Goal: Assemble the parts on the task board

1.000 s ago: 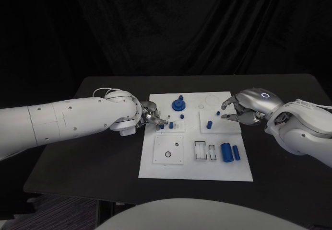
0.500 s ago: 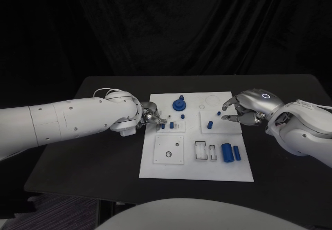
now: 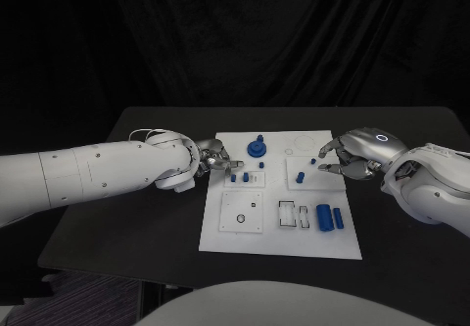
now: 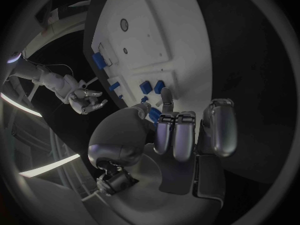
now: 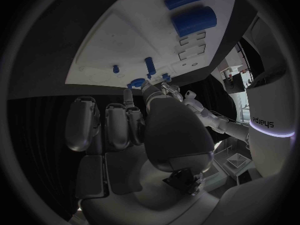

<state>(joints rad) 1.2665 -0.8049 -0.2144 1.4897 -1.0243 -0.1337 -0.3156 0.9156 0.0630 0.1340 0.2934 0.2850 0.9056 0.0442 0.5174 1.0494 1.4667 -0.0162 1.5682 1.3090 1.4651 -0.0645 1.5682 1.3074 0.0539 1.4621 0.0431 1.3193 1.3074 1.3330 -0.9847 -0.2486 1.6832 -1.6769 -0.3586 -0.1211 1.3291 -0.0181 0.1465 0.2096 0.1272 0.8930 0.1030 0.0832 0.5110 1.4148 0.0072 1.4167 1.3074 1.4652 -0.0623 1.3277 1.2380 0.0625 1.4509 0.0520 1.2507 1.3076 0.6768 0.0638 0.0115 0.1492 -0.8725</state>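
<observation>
Table (image 3: pixel 137 224): black, carrying the task board at its middle; a dark curtain hangs behind it.
Task board (image 3: pixel 279 241): white rectangular plate lying flat, with raised square panels and small recesses.
Left arm (image 3: pixel 88 170): white, reaching in to the board's left edge.
Right arm (image 3: pixel 431 187): white, reaching in to the board's right edge.
Left hand (image 3: pixel 214 159): at the board's left edge, fingers curled in; whether it pinches a part, I cannot tell.
Right hand (image 3: pixel 354 157): over the board's right edge, fingers spread and bent, nothing in them.
Stepped blue part (image 3: pixel 257 147): stands upright near the board's far edge, between the 2 hands.
2 blue cylinders (image 3: pixel 328 217): lie side by side near the board's right edge, the left 1 thicker.
Small blue pegs (image 3: pixel 239 178): 2 stand just beside the left hand; 2 more (image 3: pixel 299 177) stand near the right hand.
</observation>
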